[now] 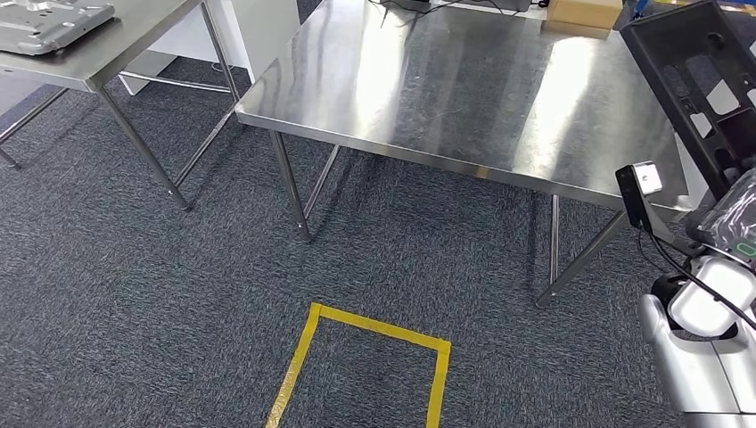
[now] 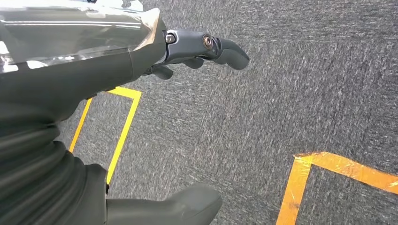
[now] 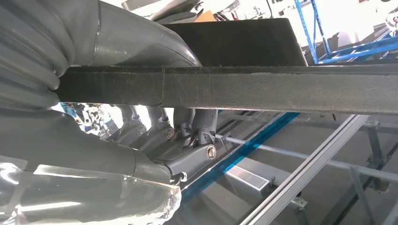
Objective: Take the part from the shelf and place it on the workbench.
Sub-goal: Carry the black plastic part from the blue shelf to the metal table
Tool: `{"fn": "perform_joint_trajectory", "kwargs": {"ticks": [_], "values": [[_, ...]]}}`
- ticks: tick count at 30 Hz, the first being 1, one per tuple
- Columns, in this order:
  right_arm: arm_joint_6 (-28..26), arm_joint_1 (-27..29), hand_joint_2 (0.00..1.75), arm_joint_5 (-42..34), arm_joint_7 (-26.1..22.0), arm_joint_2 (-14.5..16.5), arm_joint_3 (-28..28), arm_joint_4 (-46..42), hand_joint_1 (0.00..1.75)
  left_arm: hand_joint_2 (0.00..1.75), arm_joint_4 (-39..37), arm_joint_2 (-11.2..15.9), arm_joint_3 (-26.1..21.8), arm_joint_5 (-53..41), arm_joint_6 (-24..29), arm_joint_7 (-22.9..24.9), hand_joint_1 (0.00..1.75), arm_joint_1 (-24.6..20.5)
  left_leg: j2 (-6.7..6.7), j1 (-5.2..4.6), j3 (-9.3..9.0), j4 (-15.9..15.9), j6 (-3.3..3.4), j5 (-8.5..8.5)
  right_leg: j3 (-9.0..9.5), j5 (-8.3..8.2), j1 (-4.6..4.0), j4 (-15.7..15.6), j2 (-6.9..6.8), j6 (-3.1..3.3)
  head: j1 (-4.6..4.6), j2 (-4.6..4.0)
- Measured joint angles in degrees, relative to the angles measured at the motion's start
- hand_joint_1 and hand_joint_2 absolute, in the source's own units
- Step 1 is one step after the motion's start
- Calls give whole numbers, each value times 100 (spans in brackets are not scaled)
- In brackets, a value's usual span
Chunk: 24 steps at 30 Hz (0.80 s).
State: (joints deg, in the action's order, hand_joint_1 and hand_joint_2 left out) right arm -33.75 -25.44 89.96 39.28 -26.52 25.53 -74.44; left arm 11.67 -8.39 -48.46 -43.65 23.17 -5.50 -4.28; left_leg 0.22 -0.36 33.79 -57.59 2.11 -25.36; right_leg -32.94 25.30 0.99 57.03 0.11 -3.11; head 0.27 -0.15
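Observation:
The part point(image 1: 691, 85) is a large black moulded panel with holes, held up at the right edge of the head view, beside the right end of the steel workbench point(image 1: 464, 98). My right hand point(image 1: 729, 218) grips it from below. In the right wrist view the fingers point(image 3: 197, 140) curl under the part's dark edge point(image 3: 263, 89) and the thumb lies over it. My left hand point(image 2: 117, 65) hangs over the grey carpet, fingers and thumb apart, holding nothing.
A second steel table point(image 1: 134, 45) at the back left bears a grey metal plate point(image 1: 45, 22). A cardboard box point(image 1: 584, 13) sits at the workbench's far edge. A yellow tape square point(image 1: 374, 325) marks the carpet before the bench. Blue shelving point(image 3: 328, 28) stands behind the part.

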Motion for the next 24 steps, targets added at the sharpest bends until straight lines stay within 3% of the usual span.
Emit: {"fn": "perform_joint_trajectory", "kwargs": {"ticks": [10, 14, 17, 19, 21, 22, 23, 24], "values": [[2, 23, 175, 0, 0, 1, 0, 17, 175, 175, 0, 0, -20, 4, -28, -8, 0, 0, 0, -2, 0, 0, 0, 0, -1, 0, 3, 0, 0, 0, -1, 0], [2, 32, 175, 0, 0, -1, 0, 19, 175, 175, 0, 10, -26, 1, -75, -8, 0, -2, -13, -14, 25, -47, 52, -29, -2, -17, 68, -22, -3, -29, -3, 0], [-13, 40, 175, 1, 0, -31, -7, 13, 175, 175, 0, 4, -43, 1, -108, -13, 0, -8, 1, 36, -36, 69, 104, 13, -36, 20, 48, 29, -8, -41, -3, 0], [-24, 44, 175, 2, 0, -78, -9, 9, 175, 175, 0, -5, -53, 2, -119, -14, 0, -16, 16, 84, -92, 156, 138, 60, -256, 226, 49, 463, -11, -14, 7, 0], [-32, 52, 175, 3, 1, -116, 0, 9, 175, 175, 0, -7, -61, 6, -128, -14, 0, -22, 21, 94, -96, 163, 145, 62, -662, 523, 69, 1247, -9, 0, 13, 0], [-32, 65, 175, 2, 1, -126, 8, 10, 175, 175, 0, -10, -67, 13, -133, -16, 0, -22, 21, 101, -95, 162, 134, 55, -825, 600, 89, 1540, -10, -25, 13, 0], [-31, 80, 175, 2, 1, -129, 17, 11, 175, 175, 0, -17, -76, 23, -141, -19, 0, -22, 21, 116, -95, 155, 114, 44, -885, 582, 118, 1623, -11, -80, 11, 0], [-30, 89, 175, 2, 1, -133, 24, 12, 175, 175, 0, -23, -86, 32, -149, -24, 0, -22, 20, 141, -97, 141, 83, 28, -816, 472, 150, 1455, -14, -156, 12, 0]]}}
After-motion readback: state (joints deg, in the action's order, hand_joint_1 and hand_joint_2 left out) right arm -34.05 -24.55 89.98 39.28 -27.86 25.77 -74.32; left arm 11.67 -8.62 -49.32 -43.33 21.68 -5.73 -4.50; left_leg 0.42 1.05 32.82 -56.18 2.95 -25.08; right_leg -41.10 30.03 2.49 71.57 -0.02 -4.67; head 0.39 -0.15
